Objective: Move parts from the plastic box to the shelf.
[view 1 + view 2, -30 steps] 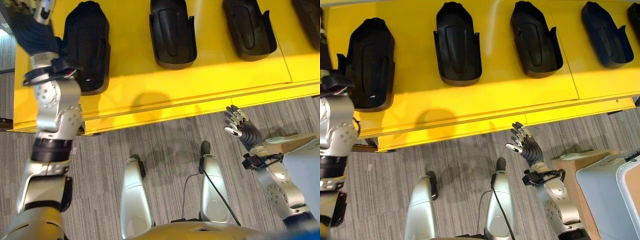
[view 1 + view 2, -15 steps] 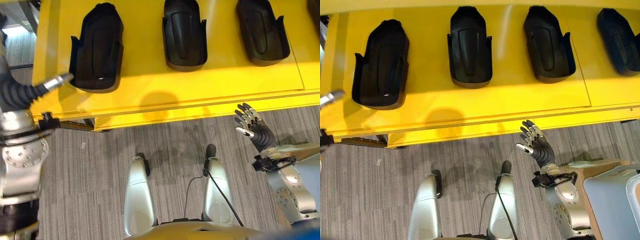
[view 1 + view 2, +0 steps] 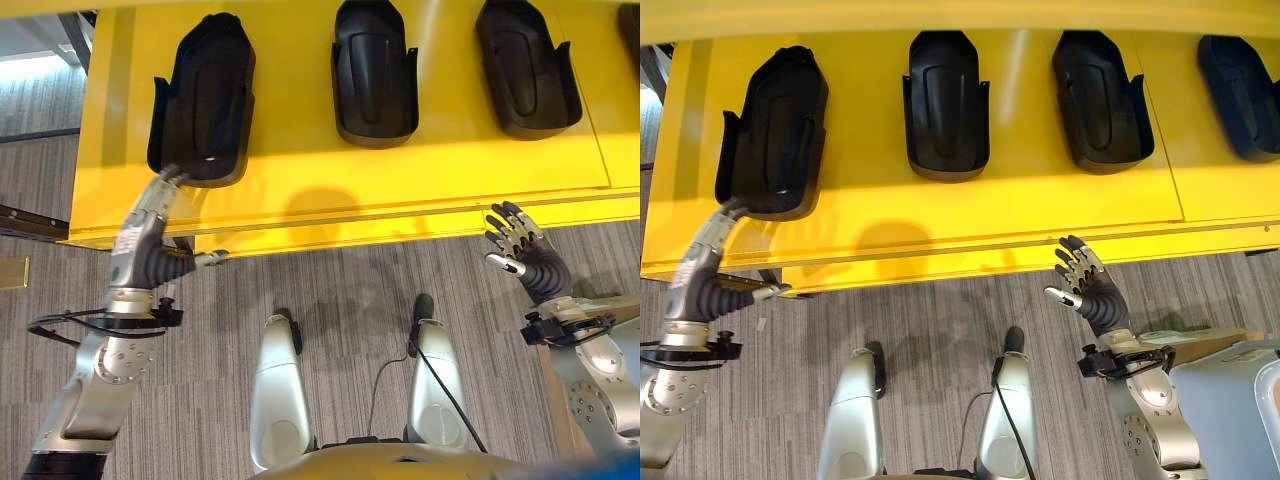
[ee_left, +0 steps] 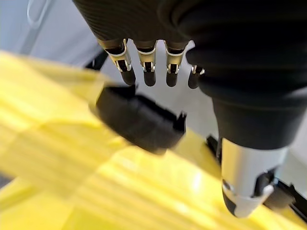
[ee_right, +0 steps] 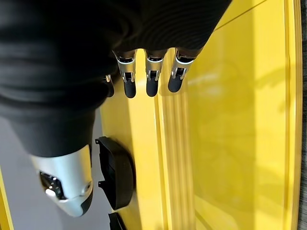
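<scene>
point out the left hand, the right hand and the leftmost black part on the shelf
left hand (image 3: 148, 235): left eye view, on its dark ribbed back.
right hand (image 3: 527, 255): left eye view, on its palm.
leftmost black part (image 3: 775, 135): right eye view, on its hollow middle.

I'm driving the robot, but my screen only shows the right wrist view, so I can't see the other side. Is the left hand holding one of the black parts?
Observer: No. The left hand is open and empty. Its straight fingers reach up to the near end of the leftmost black part on the yellow shelf. I can't tell if they touch it.
Operator: How many parts are up there?
Observer: The right eye view shows four, side by side in a row.
Operator: And where's the box?
Observer: The grey plastic box is low on the robot's right, just past the right hand.
</scene>
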